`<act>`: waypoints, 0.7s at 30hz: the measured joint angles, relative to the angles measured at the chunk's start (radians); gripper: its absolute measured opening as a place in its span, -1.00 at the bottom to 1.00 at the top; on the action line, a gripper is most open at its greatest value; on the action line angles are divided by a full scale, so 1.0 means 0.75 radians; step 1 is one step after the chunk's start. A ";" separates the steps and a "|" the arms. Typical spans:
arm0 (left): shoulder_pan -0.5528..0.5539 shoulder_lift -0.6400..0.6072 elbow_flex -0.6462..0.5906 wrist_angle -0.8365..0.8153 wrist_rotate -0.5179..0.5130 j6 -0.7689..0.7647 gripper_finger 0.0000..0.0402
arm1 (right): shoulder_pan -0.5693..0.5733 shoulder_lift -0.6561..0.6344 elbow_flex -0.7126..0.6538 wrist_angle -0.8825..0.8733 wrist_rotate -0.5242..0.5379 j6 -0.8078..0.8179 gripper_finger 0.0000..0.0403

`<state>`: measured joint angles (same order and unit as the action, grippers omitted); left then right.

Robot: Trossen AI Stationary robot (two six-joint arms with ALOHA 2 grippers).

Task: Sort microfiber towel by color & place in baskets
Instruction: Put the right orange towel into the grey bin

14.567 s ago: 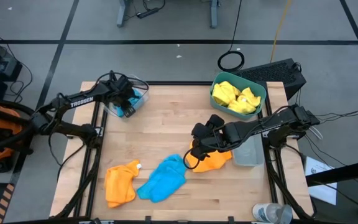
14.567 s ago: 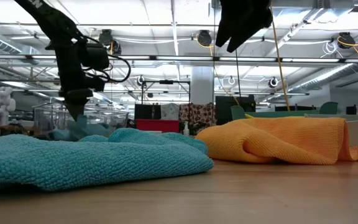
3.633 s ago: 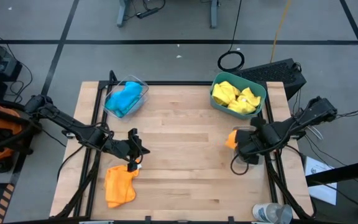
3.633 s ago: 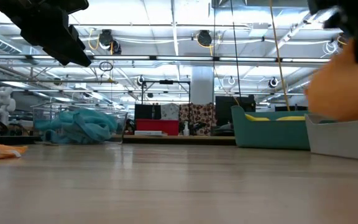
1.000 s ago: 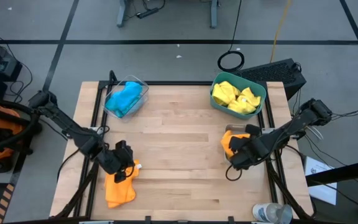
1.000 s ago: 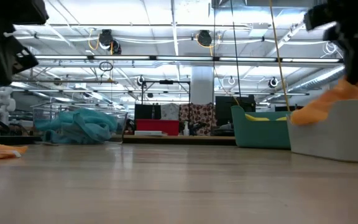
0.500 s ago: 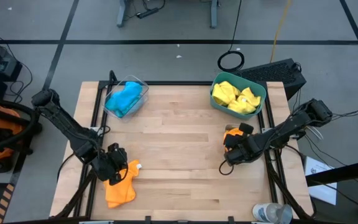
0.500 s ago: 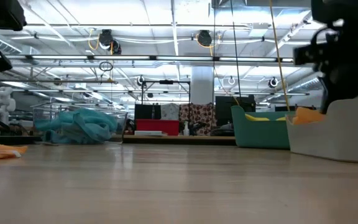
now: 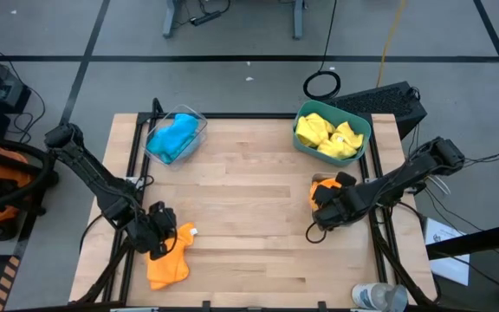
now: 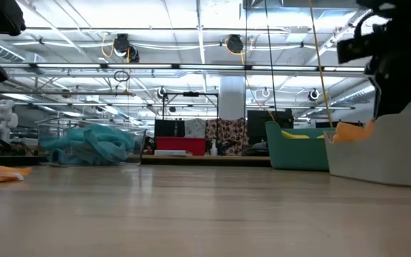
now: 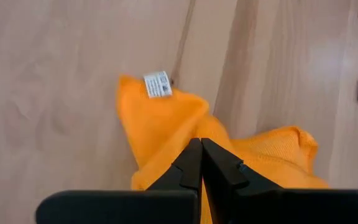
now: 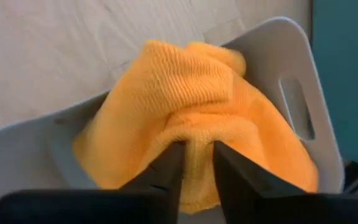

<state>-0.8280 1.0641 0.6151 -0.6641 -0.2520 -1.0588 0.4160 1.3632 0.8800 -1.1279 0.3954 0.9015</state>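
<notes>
one orange towel point(image 9: 166, 264) remains loose near the front left corner of the surface, lying directly under the left gripper point(image 11: 199, 163), whose jaws are pressed together at the cloth's upper fold. the left arm is clearly the nearer. the right gripper point(image 12: 194, 163), jaws slightly spread, holds over the second orange towel point(image 12: 197, 112) in the grey basket point(image 12: 294, 93) at the right edge.

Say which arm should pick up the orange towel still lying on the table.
Left. The left gripper is right at the loose orange towel, jaws shut over it in its wrist view. The right gripper is across the table at the grey basket.
</notes>
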 joint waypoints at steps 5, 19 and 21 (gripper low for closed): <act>-0.027 0.000 0.000 -0.016 0.155 -0.018 -0.93 | 0.007 -0.021 0.087 -0.012 -0.001 -0.039 -0.40; -0.113 0.017 0.000 -0.042 0.128 -0.119 -0.93 | -0.110 0.040 -0.063 0.206 -0.003 -0.175 -0.95; -0.115 0.033 0.000 -0.045 0.125 -0.119 -0.93 | -0.132 0.040 -0.101 0.204 -0.012 -0.171 -0.95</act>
<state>-0.9142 1.0892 0.6147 -0.6979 -0.1586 -1.1478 0.3166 1.3930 0.8040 -0.9747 0.3865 0.7734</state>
